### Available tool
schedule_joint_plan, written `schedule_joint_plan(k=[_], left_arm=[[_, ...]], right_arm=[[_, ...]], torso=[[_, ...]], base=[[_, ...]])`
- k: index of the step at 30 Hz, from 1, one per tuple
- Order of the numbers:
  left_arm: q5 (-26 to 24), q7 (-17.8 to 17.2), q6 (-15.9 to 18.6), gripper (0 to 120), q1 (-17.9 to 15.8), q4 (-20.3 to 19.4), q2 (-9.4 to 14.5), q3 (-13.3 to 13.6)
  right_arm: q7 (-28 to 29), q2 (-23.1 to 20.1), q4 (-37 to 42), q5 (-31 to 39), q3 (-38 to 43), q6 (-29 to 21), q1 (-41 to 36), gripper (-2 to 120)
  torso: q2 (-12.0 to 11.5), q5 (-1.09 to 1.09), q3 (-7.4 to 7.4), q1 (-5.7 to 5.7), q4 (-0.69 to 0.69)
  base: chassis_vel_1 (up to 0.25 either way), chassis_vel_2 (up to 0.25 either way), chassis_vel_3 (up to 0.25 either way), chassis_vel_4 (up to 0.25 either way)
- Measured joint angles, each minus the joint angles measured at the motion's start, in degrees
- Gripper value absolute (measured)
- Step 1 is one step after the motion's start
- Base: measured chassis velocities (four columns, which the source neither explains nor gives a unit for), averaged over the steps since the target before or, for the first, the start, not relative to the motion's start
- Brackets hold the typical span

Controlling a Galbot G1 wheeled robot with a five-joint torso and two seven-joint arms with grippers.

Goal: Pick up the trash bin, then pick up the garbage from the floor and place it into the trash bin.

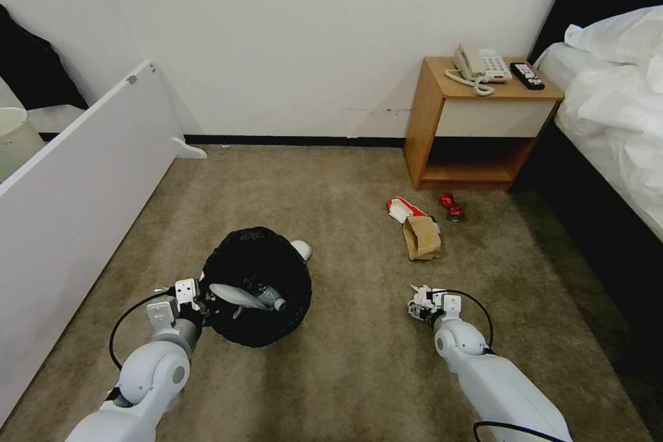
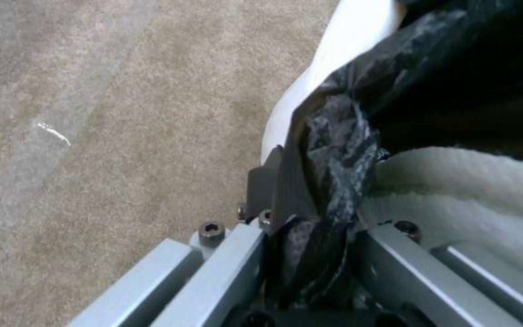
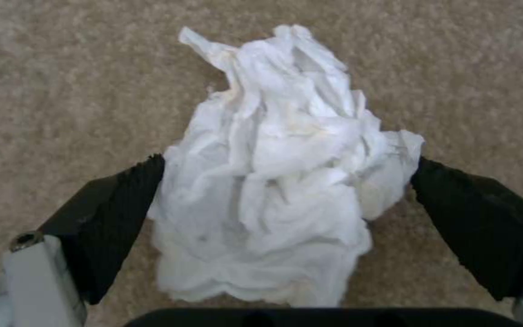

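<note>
The trash bin [image 1: 257,331], white with a crinkled black bag [image 2: 334,136], is at the left, tipped toward me. My left gripper [image 1: 197,295] [image 2: 310,209] is shut on its left rim. Inside lie a white slipper [image 1: 235,295] [image 2: 473,181] and a small plastic bottle [image 1: 268,297]. A second slipper [image 1: 302,248] peeks out behind the bin. My right gripper [image 1: 420,305] [image 3: 286,213] is open, low over the carpet. Its fingers [image 3: 122,213] stand on either side of a crumpled white paper [image 3: 279,181]. Farther off lie a brown paper bag [image 1: 421,236], a red-white packet [image 1: 404,208] and a red can [image 1: 451,206].
A wooden nightstand [image 1: 431,117] with a phone [image 1: 481,65] and a remote [image 1: 527,75] stands by the far wall. A bed [image 1: 615,110] runs along the right. A white panel [image 1: 76,193] slants along the left, with a cream bucket [image 1: 12,138] behind it.
</note>
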Motion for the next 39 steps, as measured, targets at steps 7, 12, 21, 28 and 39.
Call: schedule_joint_plan(k=[7, 12, 21, 28, 39], left_arm=[[0.04, -0.05, -0.02, 0, -0.04, 0.08, -0.06, 0.08], [0.09, -0.08, -0.14, 0, -0.01, 0.09, -0.09, 0.13], [0.27, -0.19, -0.43, 0, 0.13, 0.08, -0.08, 0.4], [0.31, -0.13, -0.52, 0, 0.12, 0.09, -0.05, 0.39], [0.29, -0.13, -0.49, 0, -0.48, 0.18, -0.49, 0.76]], right_arm=[[-0.28, 0.46, 0.08, -0.09, -0.23, 0.3, 0.04, 100], [-0.41, 0.45, 0.42, -0.1, -0.43, 0.59, -0.05, 100], [-0.56, 0.14, 0.77, -0.11, -0.46, 0.73, -0.44, 71], [-0.97, 0.09, 0.84, -0.25, -0.48, 0.94, -0.78, 44], [1.89, -4.42, 7.91, 2.93, -1.61, 0.78, -2.9, 0]], torso=[[0.0, 0.0, 0.0, 0.0, 0.0], [0.0, 0.0, 0.0, 0.0, 0.0], [0.0, -0.01, 0.0, 0.0, 0.0], [0.0, -0.01, 0.0, 0.0, -0.01], [0.0, 0.01, 0.0, 0.0, -0.01]], base=[[0.0, 0.0, 0.0, 0.0], [0.0, 0.0, 0.0, 0.0], [0.0, 0.0, 0.0, 0.0], [0.0, 0.0, 0.0, 0.0], [0.0, 0.0, 0.0, 0.0]])
